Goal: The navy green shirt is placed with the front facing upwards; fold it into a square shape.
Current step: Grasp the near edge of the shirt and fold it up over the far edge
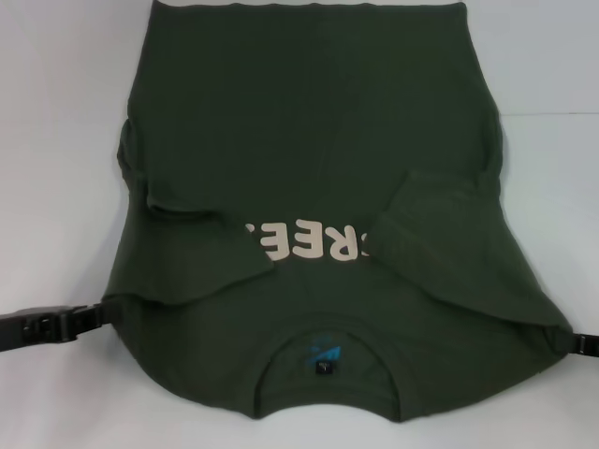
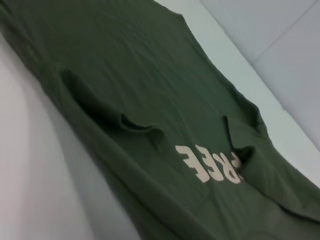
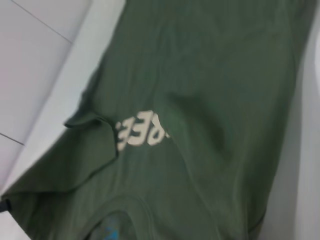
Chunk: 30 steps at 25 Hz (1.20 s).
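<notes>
Lying front-up on the white table [image 1: 56,140], the shirt [image 1: 309,131] spreads between the two grippers, collar nearest the robot, both sleeves folded inward over the cream lettering [image 1: 304,243] (partly covered). Left gripper [image 1: 89,318] sits at its shoulder edge, right gripper [image 1: 573,342] at the opposite shoulder; both grip the cloth.

White tabletop [image 1: 56,140] w/ even, soft light; pale panelled surface [image 2: 280,30] beyond its edge (thin seams visible).

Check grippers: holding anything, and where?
Yes, both hold the shirt. Left gripper and right gripper sit at the shirt's shoulder edges near the collar.
</notes>
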Motion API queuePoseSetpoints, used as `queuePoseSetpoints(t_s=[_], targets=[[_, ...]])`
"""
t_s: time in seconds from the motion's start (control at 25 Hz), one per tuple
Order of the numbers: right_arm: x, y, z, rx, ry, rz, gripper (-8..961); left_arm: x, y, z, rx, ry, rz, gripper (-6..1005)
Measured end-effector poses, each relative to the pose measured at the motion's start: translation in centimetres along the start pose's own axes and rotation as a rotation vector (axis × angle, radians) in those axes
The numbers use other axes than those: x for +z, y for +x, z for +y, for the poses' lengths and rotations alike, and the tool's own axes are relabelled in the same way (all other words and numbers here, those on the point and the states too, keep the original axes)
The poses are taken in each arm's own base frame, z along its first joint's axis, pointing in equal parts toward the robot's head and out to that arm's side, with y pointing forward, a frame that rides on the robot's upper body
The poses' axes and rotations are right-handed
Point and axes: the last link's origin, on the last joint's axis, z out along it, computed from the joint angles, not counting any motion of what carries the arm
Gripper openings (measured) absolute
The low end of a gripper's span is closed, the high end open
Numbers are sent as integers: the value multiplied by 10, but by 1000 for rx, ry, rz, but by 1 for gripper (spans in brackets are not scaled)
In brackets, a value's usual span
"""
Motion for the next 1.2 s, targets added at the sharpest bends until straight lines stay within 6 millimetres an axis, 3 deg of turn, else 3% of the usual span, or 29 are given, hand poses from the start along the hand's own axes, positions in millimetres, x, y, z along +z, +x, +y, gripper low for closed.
queuePoseSetpoints(t_s=[0.56, 1.0, 1.2], targets=[[-41, 50, -2, 7, -54, -104, 42, -32, -32, -4, -97, 5, 12, 23], [-49, 79, 1, 2, -76, -90, 43, -46, -56, 3, -143, -39, 25, 24], [-57, 79, 1, 14, -73, -134, 42, -46, -56, 3, -151, -43, 36, 24]])
